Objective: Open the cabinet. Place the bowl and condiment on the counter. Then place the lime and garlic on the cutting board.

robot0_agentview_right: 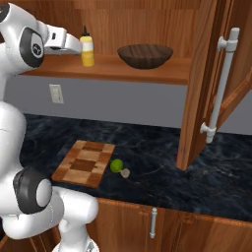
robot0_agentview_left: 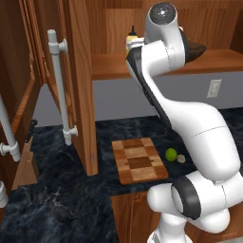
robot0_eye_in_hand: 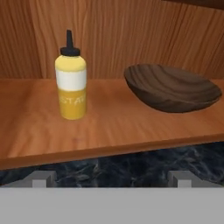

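In the left base view the cabinet (robot0_agentview_left: 78,71) is standing open, the condiment (robot0_agentview_left: 131,39) peeking out behind the arm on the shelf; the lime (robot0_agentview_left: 171,154) and garlic (robot0_agentview_left: 181,159) are lying on the counter (robot0_agentview_left: 57,199) just beside the cutting board (robot0_agentview_left: 138,160). In the right base view the gripper (robot0_agentview_right: 74,45) is hovering beside the condiment, the bowl (robot0_agentview_right: 145,55) sitting further along the shelf. In the hand view the jaws are standing wide open and empty before the condiment; it is looking light, rigid and smooth, likely slippery, so gripping its yellow body seems best.

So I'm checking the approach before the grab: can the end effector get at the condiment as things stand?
Probably yes: the cabinet doors stand open, the end effector is open, and the condiment stands apart from the bowl.
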You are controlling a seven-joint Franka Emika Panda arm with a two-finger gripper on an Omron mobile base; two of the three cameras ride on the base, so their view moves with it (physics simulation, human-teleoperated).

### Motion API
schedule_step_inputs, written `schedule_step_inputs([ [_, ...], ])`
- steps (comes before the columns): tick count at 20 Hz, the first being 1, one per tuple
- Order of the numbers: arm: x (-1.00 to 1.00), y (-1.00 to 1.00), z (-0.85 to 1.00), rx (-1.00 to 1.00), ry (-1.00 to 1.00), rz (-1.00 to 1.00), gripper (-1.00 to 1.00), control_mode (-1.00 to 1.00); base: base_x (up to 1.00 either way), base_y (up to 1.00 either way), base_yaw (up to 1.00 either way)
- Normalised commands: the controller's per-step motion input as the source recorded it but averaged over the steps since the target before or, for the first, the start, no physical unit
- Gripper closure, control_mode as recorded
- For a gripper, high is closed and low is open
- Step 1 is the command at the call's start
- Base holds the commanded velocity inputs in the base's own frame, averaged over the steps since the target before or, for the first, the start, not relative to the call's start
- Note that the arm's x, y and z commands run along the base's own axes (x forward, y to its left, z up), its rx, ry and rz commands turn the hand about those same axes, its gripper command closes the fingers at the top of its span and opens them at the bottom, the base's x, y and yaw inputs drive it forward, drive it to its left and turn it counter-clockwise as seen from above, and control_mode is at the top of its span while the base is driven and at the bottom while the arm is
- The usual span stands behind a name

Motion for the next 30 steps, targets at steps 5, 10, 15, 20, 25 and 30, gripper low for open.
schedule_step_inputs([
  [5,0.47,0.02,0.0,0.0,-0.01,0.01,-1.0,-1.0,0.0,0.0,0.0],
  [10,0.43,0.0,0.0,0.0,-0.01,0.03,-1.0,-1.0,0.0,0.0,0.0],
  [15,0.22,0.0,0.0,0.0,-0.02,0.04,-1.0,-1.0,0.0,0.0,0.0],
  [20,0.3,0.0,-0.03,0.0,0.0,0.06,-1.0,-1.0,0.0,0.0,0.0],
  [25,0.39,0.02,-0.1,0.02,0.0,0.08,-1.0,-1.0,0.0,0.0,0.0],
  [30,0.29,0.06,-0.11,0.01,0.0,0.09,-1.0,-1.0,0.0,0.0,0.0],
])
